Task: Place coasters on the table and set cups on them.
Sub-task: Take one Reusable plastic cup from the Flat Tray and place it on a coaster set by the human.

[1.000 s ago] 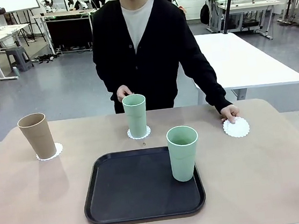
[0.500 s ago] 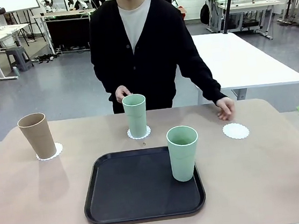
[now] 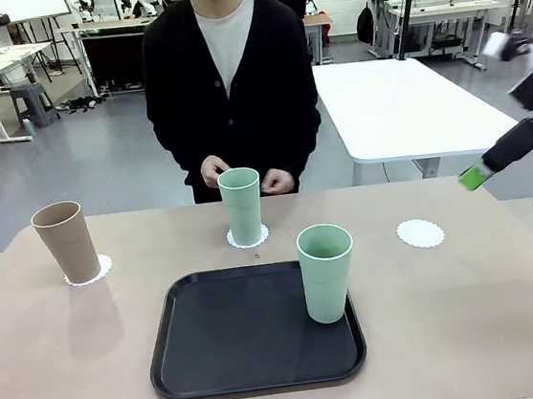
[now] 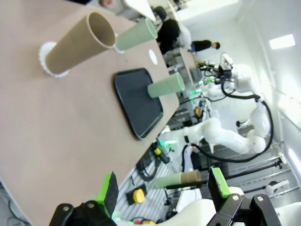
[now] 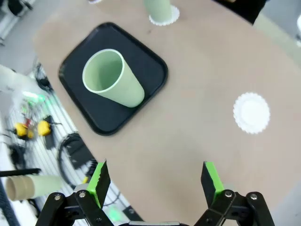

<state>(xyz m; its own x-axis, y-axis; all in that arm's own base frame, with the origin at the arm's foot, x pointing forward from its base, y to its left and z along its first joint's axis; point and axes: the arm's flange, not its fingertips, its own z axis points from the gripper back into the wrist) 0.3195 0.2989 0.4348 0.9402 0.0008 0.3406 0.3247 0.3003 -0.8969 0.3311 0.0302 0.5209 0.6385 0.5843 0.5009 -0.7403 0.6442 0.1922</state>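
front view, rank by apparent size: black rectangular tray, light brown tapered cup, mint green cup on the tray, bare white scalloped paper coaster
1. black rectangular tray
2. mint green cup on the tray and light brown tapered cup: alike; mint one nearer, unranked
3. bare white scalloped paper coaster

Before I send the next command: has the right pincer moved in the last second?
Yes. The right pincer rose and swung inward, from low at the table's right edge to above its far right corner.
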